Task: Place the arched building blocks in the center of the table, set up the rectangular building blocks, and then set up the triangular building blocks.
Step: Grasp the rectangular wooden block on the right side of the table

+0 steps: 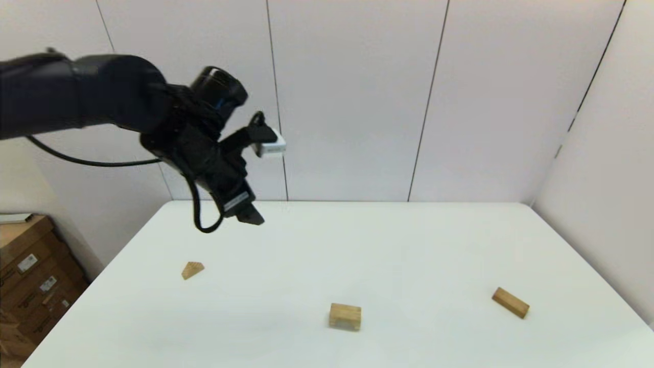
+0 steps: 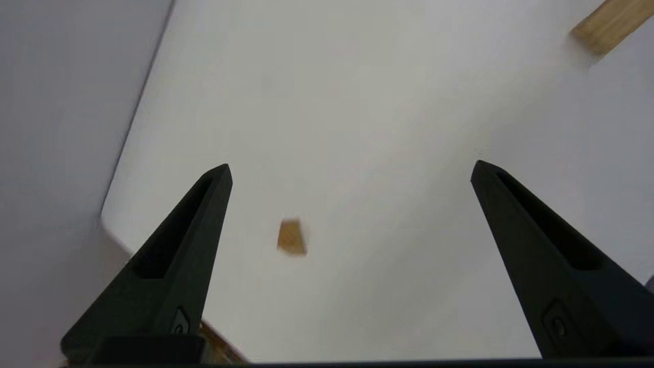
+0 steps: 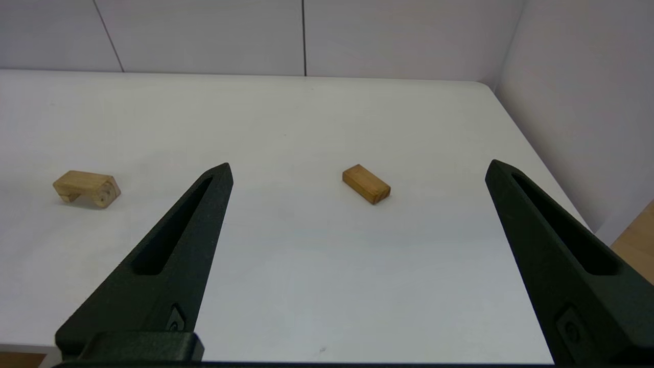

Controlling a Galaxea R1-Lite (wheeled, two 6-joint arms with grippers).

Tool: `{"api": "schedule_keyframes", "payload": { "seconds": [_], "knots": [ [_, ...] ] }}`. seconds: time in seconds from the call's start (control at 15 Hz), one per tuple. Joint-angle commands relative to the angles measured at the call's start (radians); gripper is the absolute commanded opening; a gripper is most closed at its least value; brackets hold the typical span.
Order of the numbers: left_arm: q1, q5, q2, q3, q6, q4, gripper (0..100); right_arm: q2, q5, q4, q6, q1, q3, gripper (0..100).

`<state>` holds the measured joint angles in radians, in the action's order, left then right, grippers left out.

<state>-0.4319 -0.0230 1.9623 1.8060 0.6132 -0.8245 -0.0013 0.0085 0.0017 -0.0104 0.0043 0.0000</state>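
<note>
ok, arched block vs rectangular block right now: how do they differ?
Shape: the arched block has a curved hollow cut into its underside, seen in the right wrist view; the rectangular block is solid with flat faces.
Place: the arched block lies near the middle of the table's near part; the rectangular block lies toward the robot's right.
Pose: the rectangular block sits askew to the table edge; the arched one squarer.
Shared: both light-brown wood, lying flat, untouched.
</note>
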Motion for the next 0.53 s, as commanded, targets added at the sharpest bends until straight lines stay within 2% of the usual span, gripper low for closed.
{"api": "schedule_keyframes", "payload": {
  "seconds": [0.07, 0.27, 0.53],
  "knots": [
    [0.234, -0.002, -0.456, -0.275, -0.086, -0.001, 100, 0.0, 0.001, 0.0, 0.0, 0.0, 0.002, 100],
    [0.292, -0.002, -0.803, -0.51, -0.162, 0.007, 100, 0.0, 0.001, 0.0, 0.0, 0.0, 0.002, 100],
    [0.39, 0.003, -1.284, -0.829, -0.173, 0.079, 100, 0.0, 0.001, 0.0, 0.0, 0.0, 0.002, 100]
  ]
}}
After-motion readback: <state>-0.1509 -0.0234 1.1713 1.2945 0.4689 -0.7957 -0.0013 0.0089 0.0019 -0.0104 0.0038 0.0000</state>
